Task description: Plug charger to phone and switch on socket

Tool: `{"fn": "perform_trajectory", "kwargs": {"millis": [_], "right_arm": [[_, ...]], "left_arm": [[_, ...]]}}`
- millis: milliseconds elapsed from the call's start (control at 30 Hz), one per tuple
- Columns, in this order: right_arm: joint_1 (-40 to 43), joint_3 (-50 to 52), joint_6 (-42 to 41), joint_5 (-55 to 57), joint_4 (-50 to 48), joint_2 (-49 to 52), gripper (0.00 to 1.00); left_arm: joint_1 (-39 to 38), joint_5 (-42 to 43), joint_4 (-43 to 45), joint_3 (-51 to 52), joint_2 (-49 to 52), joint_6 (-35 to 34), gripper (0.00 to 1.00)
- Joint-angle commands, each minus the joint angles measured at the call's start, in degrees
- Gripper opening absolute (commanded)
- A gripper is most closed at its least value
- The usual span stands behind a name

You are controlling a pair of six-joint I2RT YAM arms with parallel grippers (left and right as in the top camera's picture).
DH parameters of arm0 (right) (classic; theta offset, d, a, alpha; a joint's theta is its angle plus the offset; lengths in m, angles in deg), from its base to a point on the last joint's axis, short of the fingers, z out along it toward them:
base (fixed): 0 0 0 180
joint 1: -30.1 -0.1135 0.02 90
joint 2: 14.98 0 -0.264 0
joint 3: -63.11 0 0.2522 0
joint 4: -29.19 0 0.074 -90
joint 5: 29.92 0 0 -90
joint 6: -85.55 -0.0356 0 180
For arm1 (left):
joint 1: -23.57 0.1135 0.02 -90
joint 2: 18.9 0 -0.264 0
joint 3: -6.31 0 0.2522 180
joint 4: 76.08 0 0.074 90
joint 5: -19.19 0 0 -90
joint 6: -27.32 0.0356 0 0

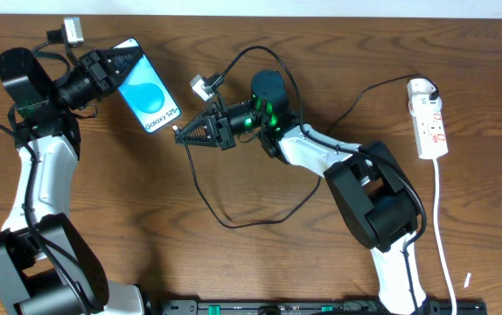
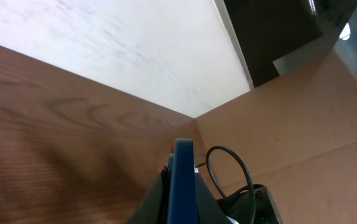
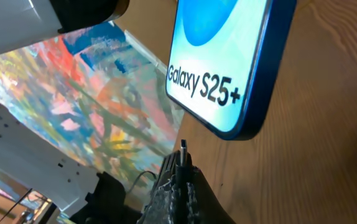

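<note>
Lit phone (image 3: pixel 228 68), charger tip (image 3: pixel 183 149) just beside

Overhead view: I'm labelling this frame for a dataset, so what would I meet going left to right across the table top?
phone → right claw pinching the plug tip of the charger → white power strip. The left claw overlaps the phone it holds, so it is left out.

Charger tip (image 3: pixel 183 149) just below phone (image 3: pixel 228 68)

A dark-grained wooden table (image 1: pixel 146 227) meets a white wall (image 2: pixel 135 50). Beside it stands a plain cardboard panel (image 2: pixel 303 118). Elsewhere, a colourful painted surface (image 3: pixel 85 93) shows.
</note>
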Motion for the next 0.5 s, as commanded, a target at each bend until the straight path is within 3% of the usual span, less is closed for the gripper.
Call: {"fn": "perform_trajectory", "kwargs": {"millis": [0, 467], "right_arm": [[-0.31, -1.16, 1.27, -1.53, -0.33, -0.66, 0.01], [-0.31, -1.16, 1.01, -0.48, -0.31, -0.66, 0.01]], "left_arm": [[0.07, 1.33, 0.31, 0.07, -1.07, -0.31, 0.08], [-1.68, 3.74, 0.31, 0.07, -1.07, -0.28, 0.08]]}}
